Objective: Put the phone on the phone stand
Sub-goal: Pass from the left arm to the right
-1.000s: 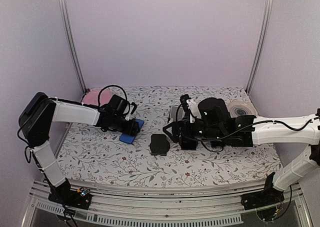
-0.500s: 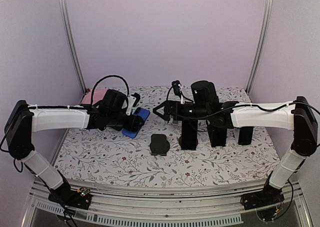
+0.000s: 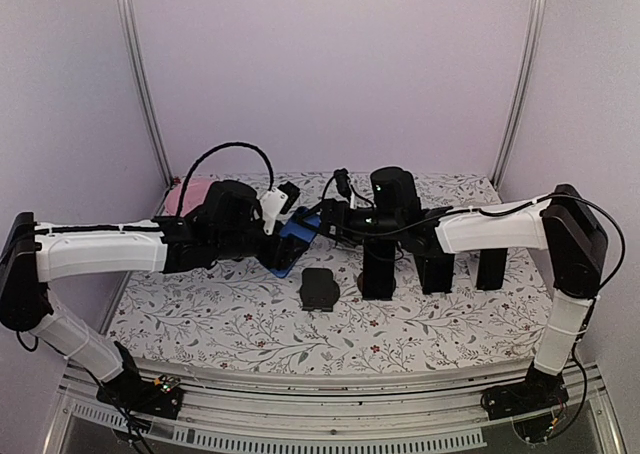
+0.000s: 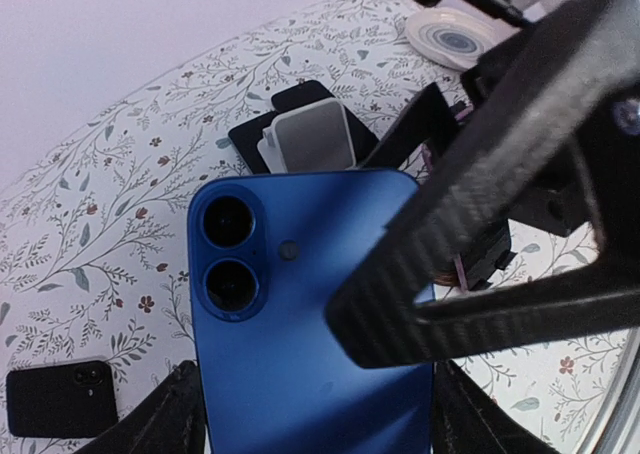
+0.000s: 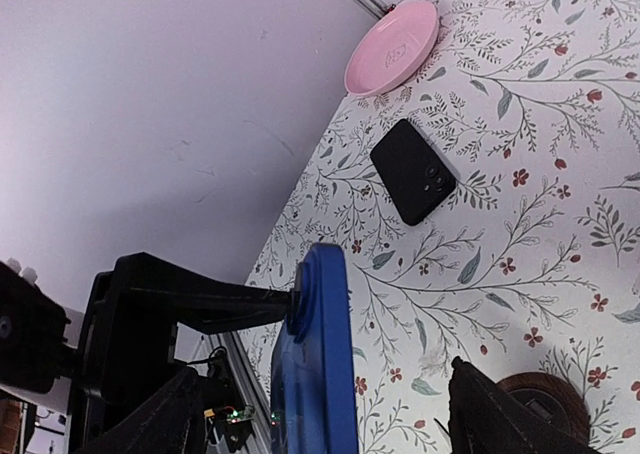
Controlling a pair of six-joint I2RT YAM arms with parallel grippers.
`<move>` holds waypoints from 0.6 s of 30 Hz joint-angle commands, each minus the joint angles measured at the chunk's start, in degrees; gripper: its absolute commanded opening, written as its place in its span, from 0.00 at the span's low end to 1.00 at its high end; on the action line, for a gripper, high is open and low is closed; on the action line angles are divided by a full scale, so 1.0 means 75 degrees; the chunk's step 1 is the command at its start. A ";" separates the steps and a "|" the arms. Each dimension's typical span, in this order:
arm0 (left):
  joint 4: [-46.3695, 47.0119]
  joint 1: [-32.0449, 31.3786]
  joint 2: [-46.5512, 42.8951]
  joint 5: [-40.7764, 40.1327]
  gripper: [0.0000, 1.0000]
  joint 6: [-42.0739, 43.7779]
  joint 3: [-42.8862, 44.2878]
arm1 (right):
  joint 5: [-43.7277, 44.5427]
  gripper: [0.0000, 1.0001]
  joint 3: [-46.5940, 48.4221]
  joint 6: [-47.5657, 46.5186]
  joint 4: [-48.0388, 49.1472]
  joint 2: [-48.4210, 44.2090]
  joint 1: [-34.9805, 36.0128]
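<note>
A blue phone (image 3: 295, 236) is held off the table, its back and two lenses (image 4: 290, 314) facing the left wrist camera. My left gripper (image 4: 320, 414) is shut on its long edges (image 3: 283, 242). My right gripper (image 3: 318, 219) stands open astride the phone's upper end. In the right wrist view the phone (image 5: 320, 374) is edge-on between the two fingers (image 5: 320, 414), with a gap on each side. One right finger (image 4: 480, 224) crosses in front of the phone's back. The phone stand (image 4: 310, 139), a black base with a pale grey plate, sits on the table beyond; the top view hides it.
A black phone (image 3: 320, 287) lies flat on the flowered cloth (image 5: 413, 171). A pink plate (image 5: 392, 46) sits at the back left corner (image 3: 190, 189). A white disc (image 4: 455, 39) lies at the back right. Three black upright blocks (image 3: 435, 269) stand under the right arm.
The left arm lifted the blue phone off the cloth and carried it up and to the right. The right arm swung left until its jaws straddled the phone, then narrowed a little.
</note>
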 commanded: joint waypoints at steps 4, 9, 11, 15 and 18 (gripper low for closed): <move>0.0624 -0.0313 -0.0233 -0.0326 0.51 0.0287 0.0019 | -0.0547 0.60 0.0061 0.0924 0.1113 0.0208 -0.0104; 0.0664 -0.0378 -0.0193 -0.0427 0.52 0.0262 0.0006 | -0.0725 0.16 -0.0269 0.1273 0.1515 0.0103 -0.0147; 0.0682 -0.0384 -0.0174 -0.0407 0.57 0.0245 0.0007 | -0.0784 0.04 -0.0334 0.1357 0.1613 0.0060 -0.0144; 0.0765 -0.0429 -0.0207 -0.0326 0.76 0.0129 -0.0020 | -0.0723 0.03 -0.0471 0.1351 0.1655 -0.0143 -0.0165; 0.0887 -0.0449 -0.0342 -0.0367 0.91 0.0017 -0.0148 | -0.0624 0.03 -0.0605 0.1259 0.1646 -0.0400 -0.0167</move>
